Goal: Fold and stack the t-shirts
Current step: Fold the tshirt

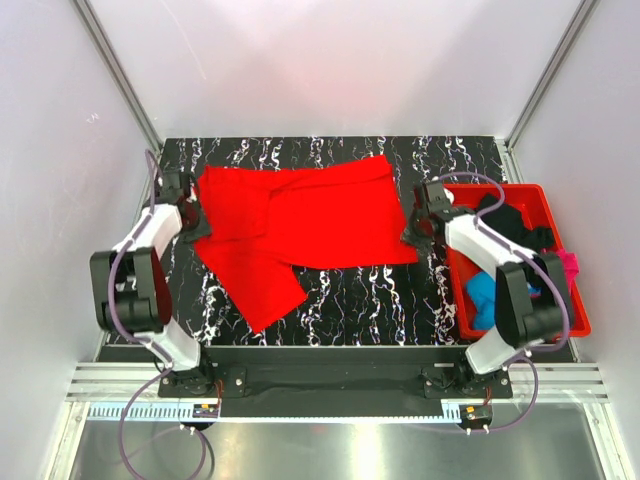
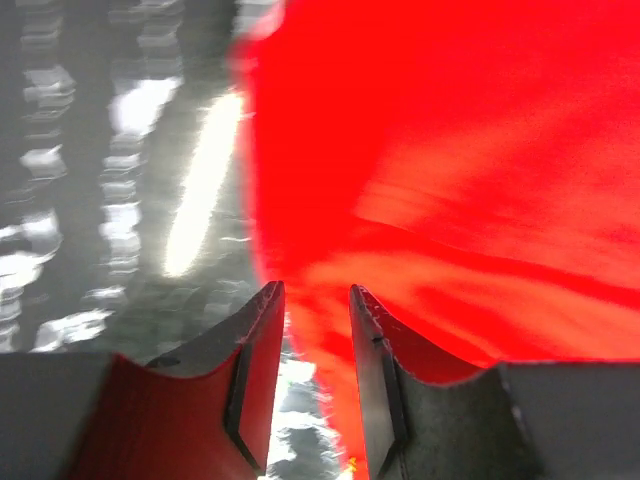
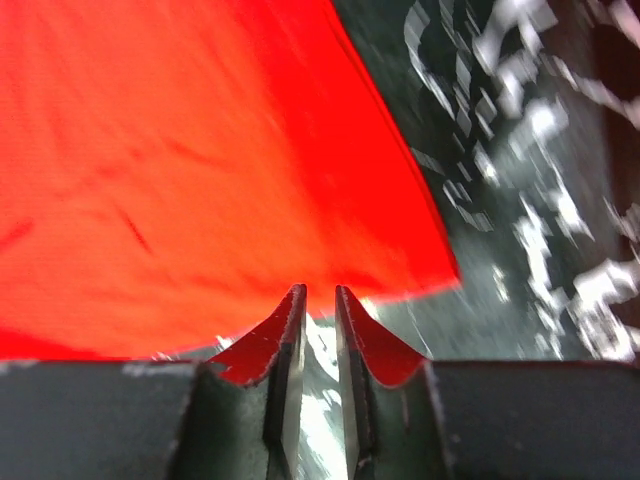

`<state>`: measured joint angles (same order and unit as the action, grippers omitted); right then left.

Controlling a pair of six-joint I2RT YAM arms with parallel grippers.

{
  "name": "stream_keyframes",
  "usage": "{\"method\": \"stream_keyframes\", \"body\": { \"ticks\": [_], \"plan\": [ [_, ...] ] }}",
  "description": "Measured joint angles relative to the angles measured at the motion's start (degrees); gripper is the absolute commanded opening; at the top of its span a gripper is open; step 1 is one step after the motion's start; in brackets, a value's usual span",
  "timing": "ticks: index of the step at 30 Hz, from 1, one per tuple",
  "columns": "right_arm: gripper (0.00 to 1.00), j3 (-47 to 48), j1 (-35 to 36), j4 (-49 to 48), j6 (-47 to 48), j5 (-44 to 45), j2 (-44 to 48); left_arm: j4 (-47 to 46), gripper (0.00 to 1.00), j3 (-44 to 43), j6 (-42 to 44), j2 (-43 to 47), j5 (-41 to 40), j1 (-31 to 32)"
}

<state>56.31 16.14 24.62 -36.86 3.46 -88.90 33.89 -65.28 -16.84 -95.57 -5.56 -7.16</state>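
Left gripper (image 1: 190, 215) is hovering low at the left edge of the red t-shirt (image 1: 300, 225), and from its own wrist view the left gripper (image 2: 312, 290) is holding its jaws apart with the cloth's border lying just ahead of the tips and nothing pinched between them. Across the table, the right gripper (image 1: 415, 232) is sitting at the shirt's near right corner; up close the right gripper (image 3: 318, 290) is showing only a narrow slit between its jaws, bare tabletop visible through it, and the red cloth (image 3: 200, 160) is ending just beyond the tips, not clasped. One red tee is lying spread on the black marbled table (image 1: 400, 290), its long axis running left to right, slightly tilted. Its straight edge is facing right, toward the bin, and one flap is jutting from the left part toward the near edge; I cannot make out the collar. At the right, one red plastic bin (image 1: 570, 320) is holding three bunched garments, touching one another: one black t-shirt (image 1: 510, 220), one blue t-shirt (image 1: 482, 295) and one magenta-pink t-shirt (image 1: 568, 265).
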Motion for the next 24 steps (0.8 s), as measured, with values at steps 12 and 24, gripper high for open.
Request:
{"method": "stream_keyframes", "body": {
  "ticks": [12,24],
  "plan": [
    [0.17,2.4,-0.02,-2.45,1.92,1.18,-11.52,-8.26,0.31,16.85,-10.84,5.16,11.13,6.29],
    [0.32,-6.73,1.27,2.23,-0.48,-0.55,0.83,2.86,0.41,13.75,-15.02,10.23,-1.33,5.77]
  ]
}}
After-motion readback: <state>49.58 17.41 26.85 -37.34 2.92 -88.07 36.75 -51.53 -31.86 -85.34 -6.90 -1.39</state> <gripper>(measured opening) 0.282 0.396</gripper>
